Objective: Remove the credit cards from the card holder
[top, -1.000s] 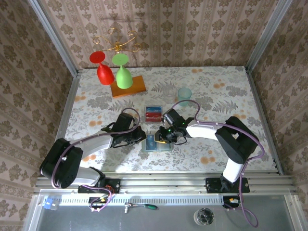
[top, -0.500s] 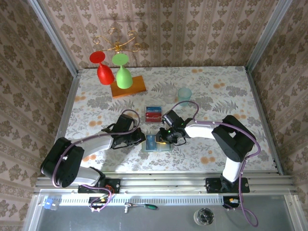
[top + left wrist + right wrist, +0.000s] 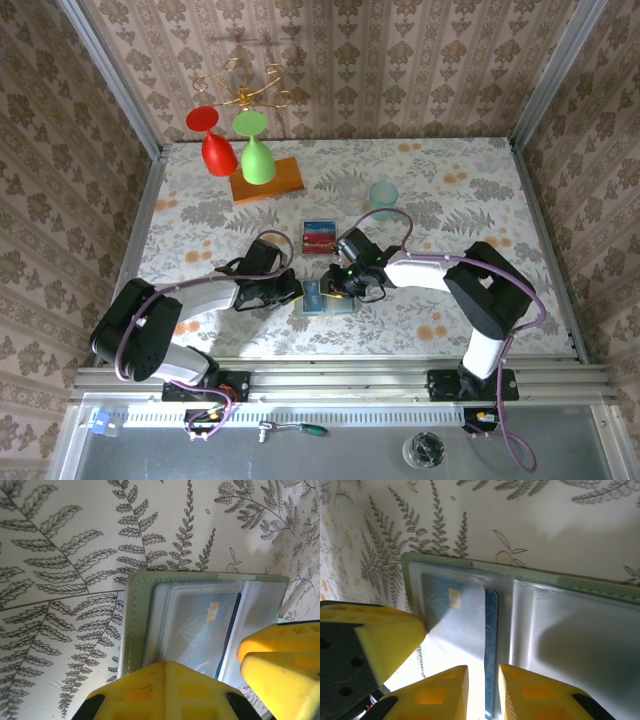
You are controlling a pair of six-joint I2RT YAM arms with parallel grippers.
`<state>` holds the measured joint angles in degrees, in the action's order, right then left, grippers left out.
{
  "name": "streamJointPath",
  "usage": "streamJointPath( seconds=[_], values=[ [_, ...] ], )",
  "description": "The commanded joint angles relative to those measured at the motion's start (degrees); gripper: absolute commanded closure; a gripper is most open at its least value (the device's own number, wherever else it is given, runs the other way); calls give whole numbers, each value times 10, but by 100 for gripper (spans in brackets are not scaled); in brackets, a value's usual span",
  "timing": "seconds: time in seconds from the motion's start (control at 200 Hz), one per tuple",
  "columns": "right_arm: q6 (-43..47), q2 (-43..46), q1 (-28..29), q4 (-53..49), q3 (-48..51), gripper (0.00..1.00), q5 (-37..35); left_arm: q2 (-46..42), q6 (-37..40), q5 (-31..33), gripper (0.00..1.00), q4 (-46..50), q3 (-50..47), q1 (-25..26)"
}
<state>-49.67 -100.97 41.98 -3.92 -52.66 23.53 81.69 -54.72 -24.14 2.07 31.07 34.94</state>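
Observation:
The sage-green card holder lies open on the table between both grippers. A blue credit card sits in its left grey-blue pocket, one long edge showing. My left gripper is shut, its tip resting on the holder's left half. My right gripper hovers over the holder's middle. Its fingers stand a narrow gap apart, astride the blue card's exposed edge. Red and blue credit cards lie on the table just beyond the holder.
A pale teal cup stands behind the right arm. An orange board lies at the back left under a red glass and a green glass hanging from a gold rack. Papered walls enclose the table.
The left gripper has sunk slightly, closer onto the holder's left edge. The right gripper has barely shifted and the holder stays put.

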Motion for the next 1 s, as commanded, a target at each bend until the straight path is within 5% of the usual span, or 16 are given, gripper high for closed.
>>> streamJointPath(
  seconds=[0.0,0.995],
  values=[
    [-11,9,5,18,-2,75,16,3,24,12,100,33,4,2],
    [-21,-36,12,29,-22,81,42,1,22,10,100,20,-13,2]
  ],
)
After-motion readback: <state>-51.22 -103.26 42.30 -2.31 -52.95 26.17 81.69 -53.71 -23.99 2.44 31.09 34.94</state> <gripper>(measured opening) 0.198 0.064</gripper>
